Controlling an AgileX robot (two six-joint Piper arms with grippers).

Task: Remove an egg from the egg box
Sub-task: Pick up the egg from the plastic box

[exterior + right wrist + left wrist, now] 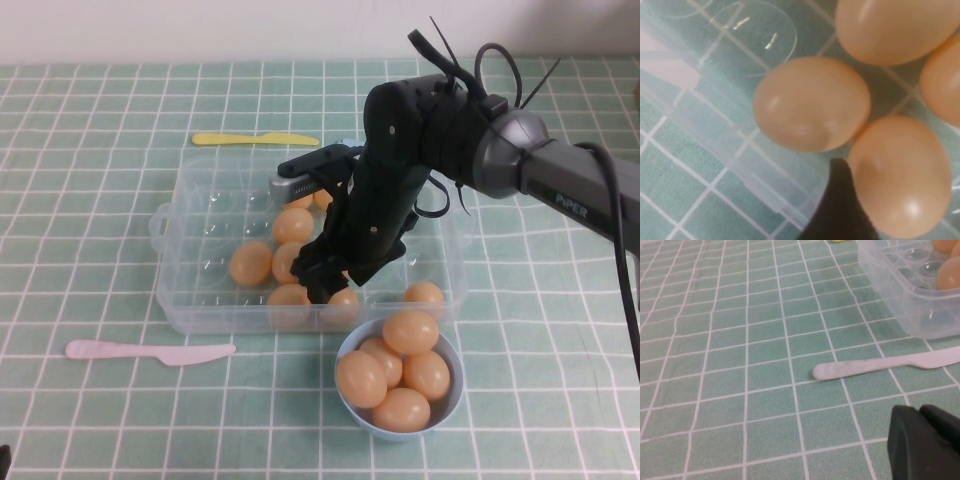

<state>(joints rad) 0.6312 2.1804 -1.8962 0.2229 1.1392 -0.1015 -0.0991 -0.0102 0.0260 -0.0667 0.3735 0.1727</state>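
Right gripper down inside egg box, beside an egg; whether it grasps one, indeterminable; left gripper near white knife, opening indeterminable.

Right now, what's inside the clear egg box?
Inside the egg box: several orange-tan eggs, empty hollows on its left, and the right gripper lowered among them. The arm covers other eggs. Left gripper is parked outside.

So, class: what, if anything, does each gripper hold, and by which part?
Cannot be told for the right gripper, low among eggs in the egg box. The left gripper, by the table's near-left corner, holds nothing.
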